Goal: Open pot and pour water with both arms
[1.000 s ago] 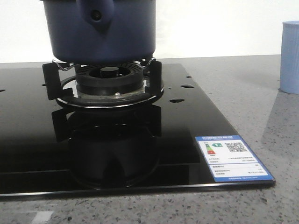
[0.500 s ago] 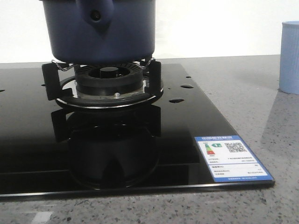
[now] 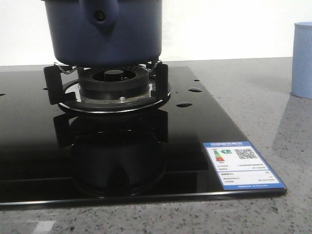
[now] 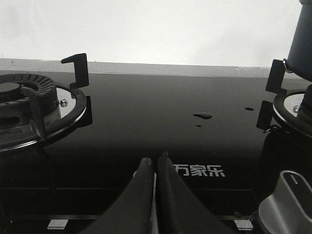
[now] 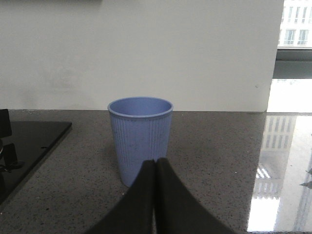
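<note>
Pot [image 3: 105, 31] sits on the burner stand [image 3: 109, 87] of the black cooktop [image 3: 204, 122], same spot as a second ago; across the last three front frames I see only a hair of camera shift, nothing in the scene moved. So no progress reads from that interval, and I can't place the stage from this. Left gripper [image 4: 155, 163] hangs low over the cooktop glass between the two burners, fingers pressed together, holding nothing. Right gripper [image 5: 155, 165] is likewise closed and empty, pointed at the blue cup [image 5: 140, 139] standing upright on the grey counter [image 5: 214, 156] just beside the cooktop edge. Water droplets [image 4: 202, 115] lie on the glass near the pot's burner. Blind spots: pot's top is cropped in the front view, so lid on or off is unknown; left wrist catches only a sliver of the pot wall. Can't see into the cup from this angle, so water level is unknown.
</note>
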Controlling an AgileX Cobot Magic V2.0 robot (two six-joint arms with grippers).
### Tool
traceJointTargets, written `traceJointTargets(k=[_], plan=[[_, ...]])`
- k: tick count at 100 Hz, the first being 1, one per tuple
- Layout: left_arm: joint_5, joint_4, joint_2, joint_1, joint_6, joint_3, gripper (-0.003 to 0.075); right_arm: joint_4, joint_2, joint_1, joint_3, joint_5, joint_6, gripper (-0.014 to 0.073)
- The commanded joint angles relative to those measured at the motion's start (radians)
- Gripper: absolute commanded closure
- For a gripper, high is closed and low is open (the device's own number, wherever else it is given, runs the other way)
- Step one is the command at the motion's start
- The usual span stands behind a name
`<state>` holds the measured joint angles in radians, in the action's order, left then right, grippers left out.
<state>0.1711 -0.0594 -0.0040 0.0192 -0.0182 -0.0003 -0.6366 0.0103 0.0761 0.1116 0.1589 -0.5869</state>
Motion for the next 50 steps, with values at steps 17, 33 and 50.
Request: traceJointTargets(k=[17,33,50], plan=[[-0.068,-0.011,-0.029,0.002,0.001,0.011,0.0741,-0.008,-0.005,0.000,0.024,-0.062,0.001,0.0653],[-0.068,-0.011,-0.029,0.002,0.001,0.011,0.0741,-0.008,-0.005,0.000,0.024,-0.062,0.001,0.0653],[-0.068,-0.011,-0.029,0.002,0.001,0.011,0.0741,0.282,-0.007,0.000,0.024,0.049,0.135,0.0653]])
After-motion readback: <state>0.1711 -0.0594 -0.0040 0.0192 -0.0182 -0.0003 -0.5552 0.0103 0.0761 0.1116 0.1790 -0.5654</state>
